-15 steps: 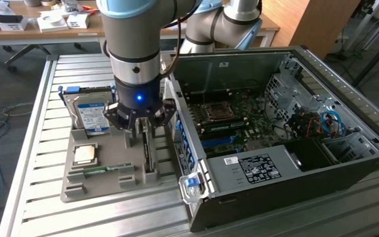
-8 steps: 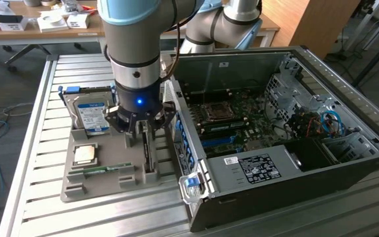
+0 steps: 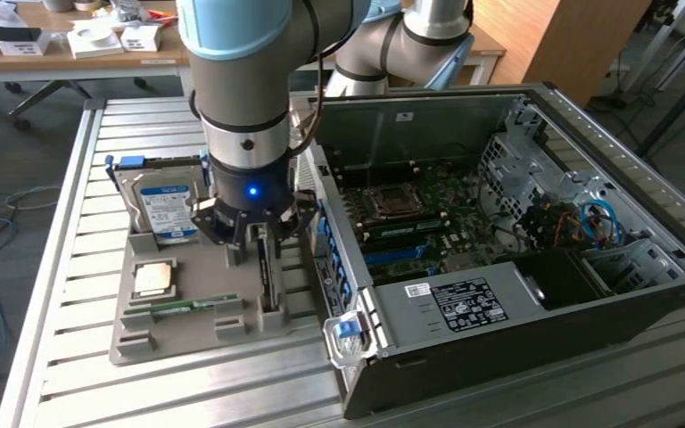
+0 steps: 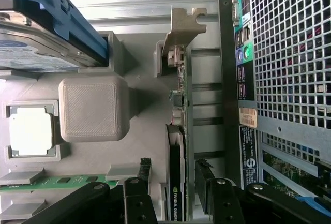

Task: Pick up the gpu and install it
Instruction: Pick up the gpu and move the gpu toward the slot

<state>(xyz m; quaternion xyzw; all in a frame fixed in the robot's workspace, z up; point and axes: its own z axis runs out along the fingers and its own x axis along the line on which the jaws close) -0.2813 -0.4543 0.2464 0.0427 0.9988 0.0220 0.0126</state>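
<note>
The gpu (image 3: 268,283) stands on its long edge in a slot of the grey parts tray (image 3: 218,290), beside the open computer case (image 3: 521,294). In the wrist view the gpu (image 4: 180,100) is seen edge-on, its metal bracket (image 4: 183,25) at the far end and its black face toward the tray's middle. My gripper (image 3: 259,242) hangs directly over the card. There my gripper (image 4: 173,167) straddles it, open: one finger (image 4: 137,195) stands a small gap away on the black side, while the other finger (image 4: 207,188) is close against the case side.
On the tray lie a silver hard drive with a blue label (image 3: 167,209), a processor chip (image 3: 154,279) and a green memory stick (image 3: 182,309). The motherboard (image 3: 420,218) is exposed inside the case. A slatted metal table (image 3: 63,267) carries everything. The case's rear grille (image 4: 289,53) is close beside the card.
</note>
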